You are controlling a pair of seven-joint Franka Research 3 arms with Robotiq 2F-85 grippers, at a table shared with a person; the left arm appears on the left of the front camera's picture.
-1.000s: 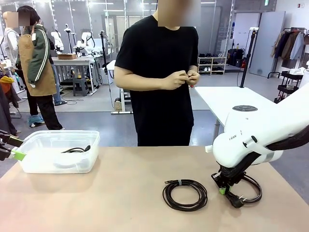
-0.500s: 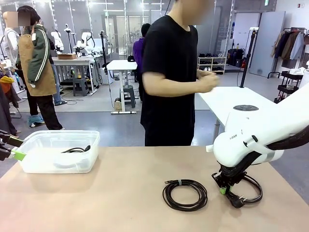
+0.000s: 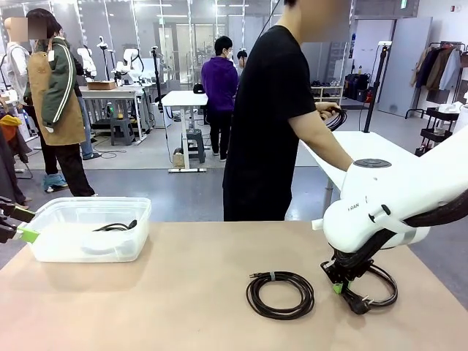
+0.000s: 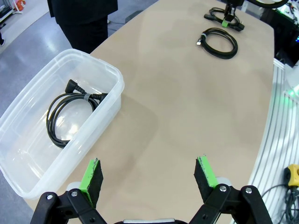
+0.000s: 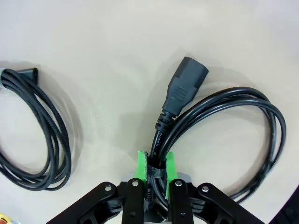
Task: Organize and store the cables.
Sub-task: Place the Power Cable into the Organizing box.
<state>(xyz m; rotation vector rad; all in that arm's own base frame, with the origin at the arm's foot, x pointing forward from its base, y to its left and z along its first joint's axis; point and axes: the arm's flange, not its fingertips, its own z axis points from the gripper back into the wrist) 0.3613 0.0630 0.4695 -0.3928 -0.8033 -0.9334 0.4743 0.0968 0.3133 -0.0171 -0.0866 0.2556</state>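
— Where did your cables lie?
— One coil lay inside the clear bin. A banded coil lay on the table, well apart from the bin. The plug-ended coil lay farther from the bin again.
— And your grippers?
— Your right gripper was clamped on that farthest coil's strands. Your left gripper hung just beside the bin, jaws wide, holding nothing. Well beyond the bin, the person held what may have been another cable.
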